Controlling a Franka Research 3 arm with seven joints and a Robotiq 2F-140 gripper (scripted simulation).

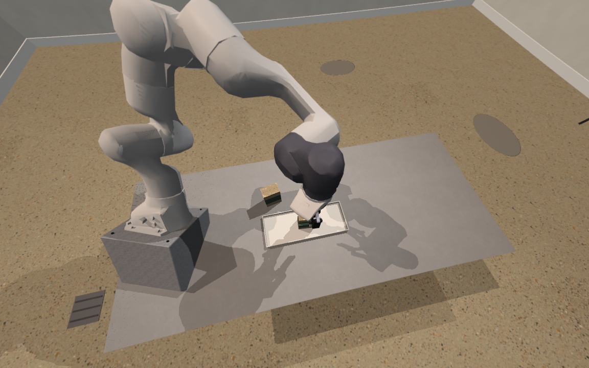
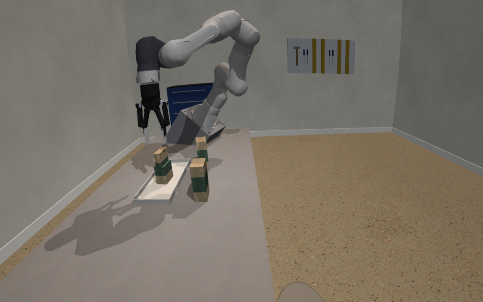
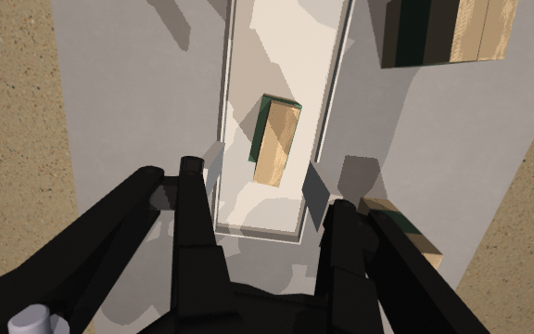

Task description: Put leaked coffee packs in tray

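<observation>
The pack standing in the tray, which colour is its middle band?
Dark green, between tan ends; the exterior view shows it best.

In our top view the wrist [image 1: 309, 208] covers most of the tray's pack [image 1: 303, 223]; the wrist view's edge crops another pack [image 3: 443, 32].

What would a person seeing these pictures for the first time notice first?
Probably the big pale arm bent over the grey mat, its open black gripper hanging above a white tray. One coffee pack stands upright in the tray; two more stand just beside it.
</observation>
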